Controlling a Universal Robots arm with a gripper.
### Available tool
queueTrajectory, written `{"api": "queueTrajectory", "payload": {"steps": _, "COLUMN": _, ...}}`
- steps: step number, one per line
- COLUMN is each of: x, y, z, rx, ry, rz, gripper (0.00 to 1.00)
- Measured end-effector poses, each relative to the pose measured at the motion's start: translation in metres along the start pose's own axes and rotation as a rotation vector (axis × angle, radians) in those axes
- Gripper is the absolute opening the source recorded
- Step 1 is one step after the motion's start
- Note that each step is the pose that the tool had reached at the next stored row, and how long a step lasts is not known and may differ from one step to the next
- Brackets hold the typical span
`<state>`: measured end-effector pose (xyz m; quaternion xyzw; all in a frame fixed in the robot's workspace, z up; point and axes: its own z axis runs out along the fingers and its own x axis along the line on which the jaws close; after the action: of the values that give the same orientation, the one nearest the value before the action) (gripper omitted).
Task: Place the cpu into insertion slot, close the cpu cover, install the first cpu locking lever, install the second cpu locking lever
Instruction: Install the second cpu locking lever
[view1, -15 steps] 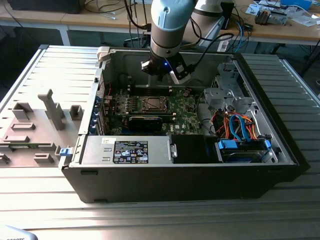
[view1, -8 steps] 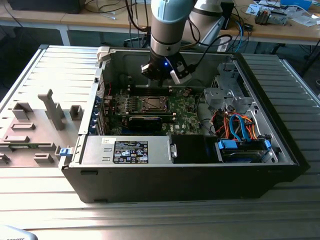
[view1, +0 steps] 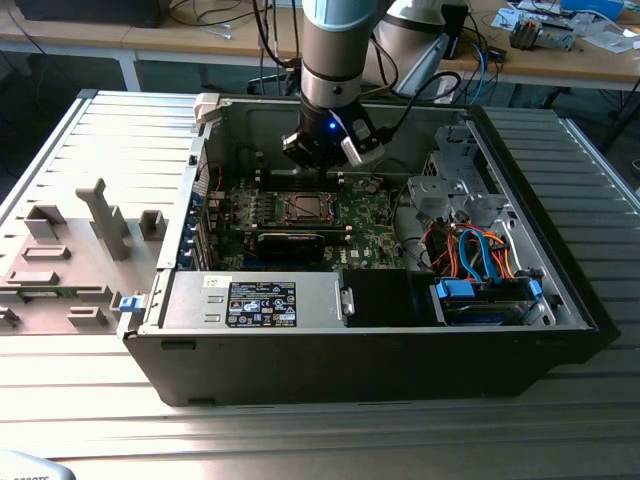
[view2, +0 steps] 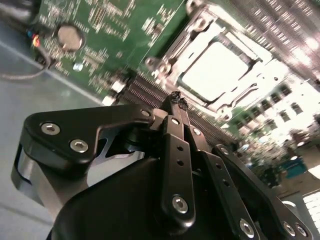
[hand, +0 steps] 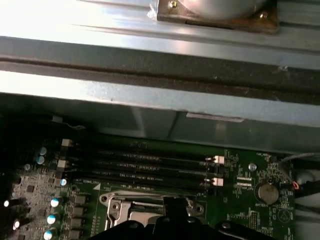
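Observation:
The cpu (view2: 214, 67) lies in the insertion slot (view1: 300, 208) on the green motherboard, its grey-silver top facing up. The silver cpu cover (view2: 186, 41) lies flat around it as a frame. My gripper (view2: 177, 101) hangs a little above the board beside the socket, fingers pressed together with nothing between them. In the exterior view the gripper (view1: 323, 152) hovers just behind the socket, inside the open computer case. In the first wrist view the socket (hand: 142, 212) sits just past the dark fingertip (hand: 175, 204). I cannot make out how the locking levers stand.
Memory slots (hand: 150, 162) run beside the socket, a coin battery (hand: 267, 192) further along. The case wall (hand: 150, 95) rises close behind. A drive cage (view1: 450, 185) and blue-orange cables (view1: 475, 250) fill the exterior view's right. Grey fixtures (view1: 100, 215) stand outside at its left.

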<state>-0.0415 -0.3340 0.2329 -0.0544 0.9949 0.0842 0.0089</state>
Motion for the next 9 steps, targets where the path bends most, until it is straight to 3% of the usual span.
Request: {"api": "queueTrajectory", "payload": {"steps": 9, "x": 0.0003, "y": -0.0026, "z": -0.0005, "rx": 0.0026, "ry": 0.0003, "rz": 0.0, "gripper": 0.11}}
